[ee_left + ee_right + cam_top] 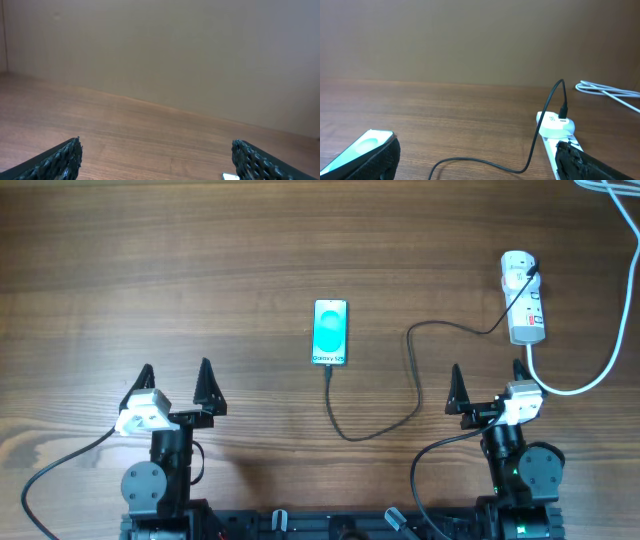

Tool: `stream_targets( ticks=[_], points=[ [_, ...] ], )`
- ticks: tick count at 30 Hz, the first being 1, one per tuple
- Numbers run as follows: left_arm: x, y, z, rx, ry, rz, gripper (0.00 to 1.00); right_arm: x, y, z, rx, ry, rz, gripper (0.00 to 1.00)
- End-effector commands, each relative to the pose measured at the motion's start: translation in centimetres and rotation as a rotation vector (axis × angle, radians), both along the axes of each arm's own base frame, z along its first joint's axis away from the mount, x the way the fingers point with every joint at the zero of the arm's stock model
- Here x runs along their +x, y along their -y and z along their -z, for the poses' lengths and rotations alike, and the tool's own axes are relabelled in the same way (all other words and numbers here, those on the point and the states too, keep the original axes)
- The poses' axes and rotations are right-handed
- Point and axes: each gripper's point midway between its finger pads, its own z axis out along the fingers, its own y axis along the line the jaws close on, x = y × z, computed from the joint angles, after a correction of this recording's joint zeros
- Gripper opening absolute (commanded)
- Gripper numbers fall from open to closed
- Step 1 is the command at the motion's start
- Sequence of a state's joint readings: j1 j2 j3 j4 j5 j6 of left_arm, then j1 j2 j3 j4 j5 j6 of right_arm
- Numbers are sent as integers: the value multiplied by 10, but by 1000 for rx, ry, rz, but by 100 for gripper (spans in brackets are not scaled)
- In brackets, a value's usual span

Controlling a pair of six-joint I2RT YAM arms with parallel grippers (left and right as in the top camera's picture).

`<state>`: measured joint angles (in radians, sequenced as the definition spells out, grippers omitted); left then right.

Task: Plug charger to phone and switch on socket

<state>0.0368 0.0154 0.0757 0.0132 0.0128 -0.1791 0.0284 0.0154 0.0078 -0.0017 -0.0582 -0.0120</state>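
The phone [330, 332] lies flat mid-table with its cyan screen up and its black text at the near end. The thin black charger cable [414, 370] runs from the phone's near end, where its tip meets the phone's edge, loops toward me and climbs to the white socket [523, 300] at the right. My left gripper [176, 375] is open and empty, well left of the phone. My right gripper [487, 380] is open and empty, just short of the socket. The right wrist view shows the phone [362, 145], the cable [485, 162] and the socket [555, 125] between open fingers [480, 160].
The socket's thick white lead [600, 380] curves right and away to the far right corner; it also shows in the right wrist view [610, 92]. The left wrist view shows bare wooden table between open fingers [157, 160] and a plain wall behind.
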Motion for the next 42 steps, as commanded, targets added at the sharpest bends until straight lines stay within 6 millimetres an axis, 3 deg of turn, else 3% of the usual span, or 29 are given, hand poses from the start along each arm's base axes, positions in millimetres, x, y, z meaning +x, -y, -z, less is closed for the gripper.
stream_targets(
  ticks=[1,11,16,21,42],
  points=[
    [0,-4,1,-16,8,-17,100,0,2,-2,13,11,11,100],
    [4,-4,15,-34,11,-15,100,0,2,-2,13,11,11,100],
    [3,-13,52,2,-141,-71,100,0,2,-2,13,10,11,100],
    [4,-3,52,172,-147,-33,100,0,2,-2,12,11,11,100],
    [4,-2,52,172,-147,-25,100,0,2,-1,12,5,11,100]
  ],
)
